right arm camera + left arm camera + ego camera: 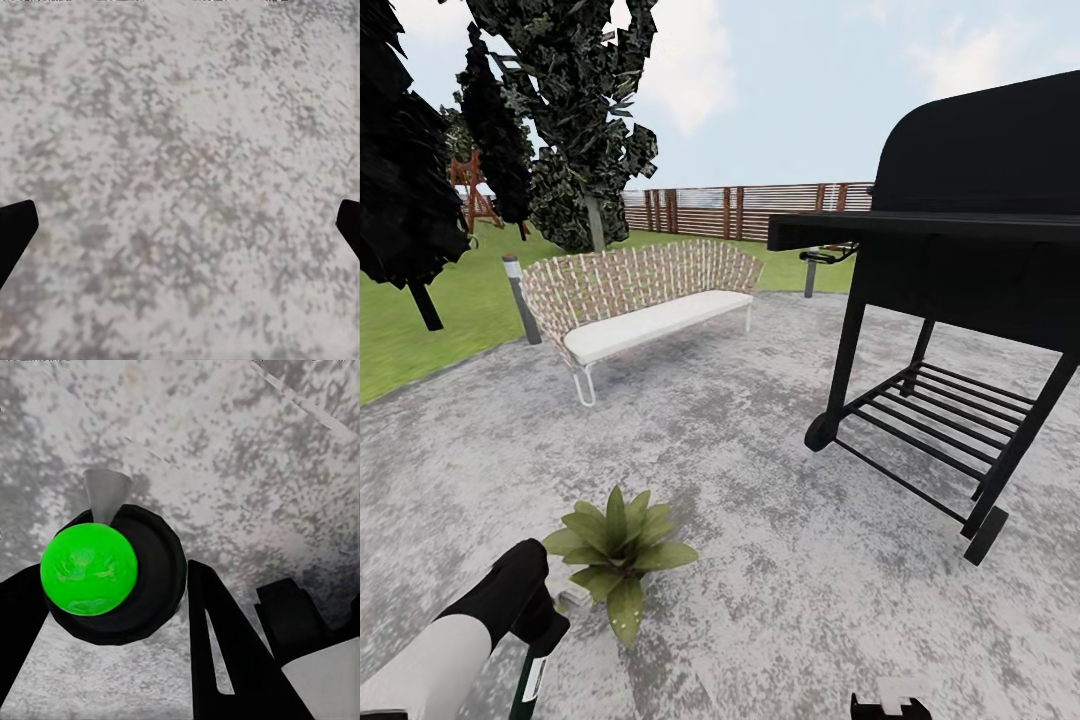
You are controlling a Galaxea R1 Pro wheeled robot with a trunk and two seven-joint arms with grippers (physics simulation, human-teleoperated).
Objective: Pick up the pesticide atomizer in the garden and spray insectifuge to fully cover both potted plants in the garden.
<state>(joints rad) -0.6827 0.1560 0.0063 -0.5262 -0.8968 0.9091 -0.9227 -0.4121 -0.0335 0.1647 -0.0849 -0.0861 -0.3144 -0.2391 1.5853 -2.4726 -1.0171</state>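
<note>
Fingers of the left gripper (142, 607) clasped the atomizer (112, 574), potted plant (618, 552) just beside; right gripper (180, 225) gaped wide.

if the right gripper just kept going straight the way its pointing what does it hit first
Most likely the grey speckled paving: the right gripper points at bare ground, its fingers spread wide, with nothing visible between them. How far off the ground is, I cannot tell.

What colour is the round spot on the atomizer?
Bright green, on the dark pesticide atomizer; the left wrist view shows it best.
</note>
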